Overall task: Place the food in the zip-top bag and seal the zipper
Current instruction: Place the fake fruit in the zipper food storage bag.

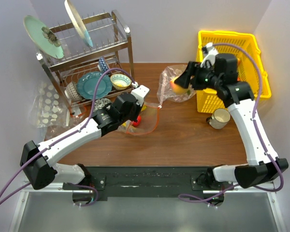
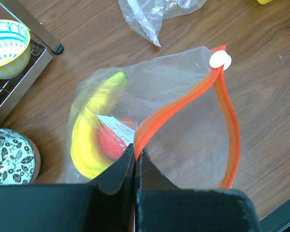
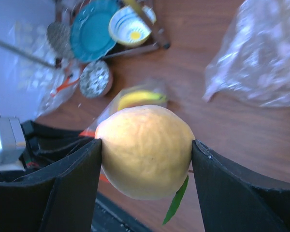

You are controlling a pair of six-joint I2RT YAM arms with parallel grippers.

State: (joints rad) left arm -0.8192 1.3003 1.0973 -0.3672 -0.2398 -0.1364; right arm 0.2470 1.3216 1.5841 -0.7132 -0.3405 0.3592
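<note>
While L pincer (image 2: 135,153) pinches the zipper (image 2: 235,133), R pincer (image 3: 146,145) clamps the peach (image 3: 145,152); red piece (image 2: 110,145) in bag (image 2: 193,140) half-hidden.

My left claw (image 2: 135,155) pinches one lip of the zipper (image 2: 174,105). The mouth of the zip-top bag (image 2: 154,82) stands open, an unobstructed loop at centre-right of the left wrist view. In the top view, a pinkish bag separates it from my right claw (image 1: 182,86), which carries the peach (image 3: 145,150). Obstructions: pinkish bag (image 1: 165,86) beneath that claw, mug (image 1: 219,118) right, basket (image 1: 253,58) upper right, dish rack (image 1: 125,38) upper left.
</note>
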